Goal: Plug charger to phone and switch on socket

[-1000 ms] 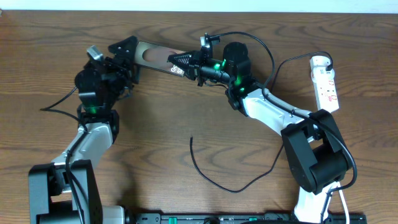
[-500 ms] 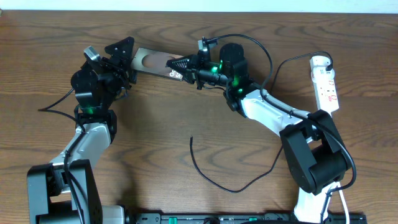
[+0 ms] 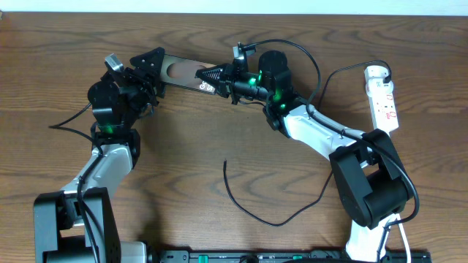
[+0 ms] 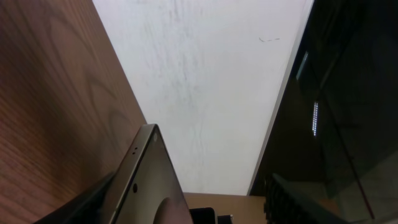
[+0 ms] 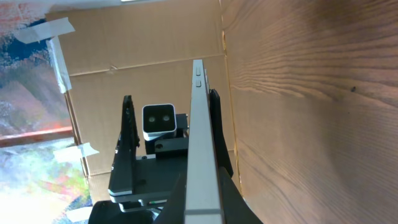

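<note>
The phone, a flat brown slab, hangs above the back of the table between both grippers. My right gripper is shut on its right end; the right wrist view shows the phone edge-on, pinched between both fingers. My left gripper straddles its left end. In the left wrist view the phone lies close to the left finger, with the right finger standing well apart. The charger, a thin black cable, lies loose on the table with its free tip pointing up. The socket is at the far right.
A thicker black cable loops from the socket toward the right arm. The right arm's base stands at the front right, the left arm's base at the front left. A dark rail runs along the front edge.
The left gripper's jaws have narrowed around the phone's left end. The phone and the right gripper have shifted only slightly.
</note>
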You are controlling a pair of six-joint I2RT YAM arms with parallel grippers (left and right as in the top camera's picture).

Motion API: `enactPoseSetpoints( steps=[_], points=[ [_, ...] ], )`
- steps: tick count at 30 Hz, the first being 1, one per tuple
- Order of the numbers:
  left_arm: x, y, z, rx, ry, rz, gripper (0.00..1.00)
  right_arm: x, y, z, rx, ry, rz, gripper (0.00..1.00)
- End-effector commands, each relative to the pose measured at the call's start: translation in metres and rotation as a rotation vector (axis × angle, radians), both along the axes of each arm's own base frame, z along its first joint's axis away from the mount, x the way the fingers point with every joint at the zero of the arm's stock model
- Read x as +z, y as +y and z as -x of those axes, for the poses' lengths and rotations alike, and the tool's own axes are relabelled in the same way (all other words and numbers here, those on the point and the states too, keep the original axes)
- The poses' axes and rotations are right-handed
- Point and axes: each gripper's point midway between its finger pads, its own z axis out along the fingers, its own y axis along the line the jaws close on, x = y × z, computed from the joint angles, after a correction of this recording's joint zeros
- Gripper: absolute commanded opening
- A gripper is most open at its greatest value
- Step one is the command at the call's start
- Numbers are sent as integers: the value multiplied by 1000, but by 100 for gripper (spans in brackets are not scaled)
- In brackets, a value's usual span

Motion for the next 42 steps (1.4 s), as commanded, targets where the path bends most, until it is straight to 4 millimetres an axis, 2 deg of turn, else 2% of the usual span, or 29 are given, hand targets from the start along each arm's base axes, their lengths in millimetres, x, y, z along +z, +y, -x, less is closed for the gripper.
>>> enactPoseSetpoints(
  steps=[1,4,7,24,26,27,28,30,38,41,42],
  points=[
    [12,-10,4,-38,-38,-6,67,16,3,1,8,-55,-11,2],
    [12,-10,4,-38,-38,-6,67,16,3,1,5,-55,-11,2],
    [12,-10,4,-38,-37,-5,59,16,3,0,0,-45,-14,2],
    [12,-12,4,-42,-38,-5,58,15,4,-3,-32,29,-34,2],
    [12,-12,4,-44,-38,-5,52,15,4,-2,-31,29,-34,1],
    [12,-13,5,-48,-38,-5,45,15,5,-1,-29,29,-34,1],
    [12,-13,5,-50,-38,-5,33,15,6,0,-27,28,-34,2],
    [12,-13,5,-52,-38,-5,27,15,8,1,-25,28,-34,2],
    [12,-16,5,-56,-36,-2,22,15,11,2,-31,17,-29,1],
    [12,-16,5,-56,-37,-2,8,15,12,2,-31,17,-29,2],
    [12,-16,5,-56,-37,-2,8,15,12,2,-30,17,-29,2]
  ],
)
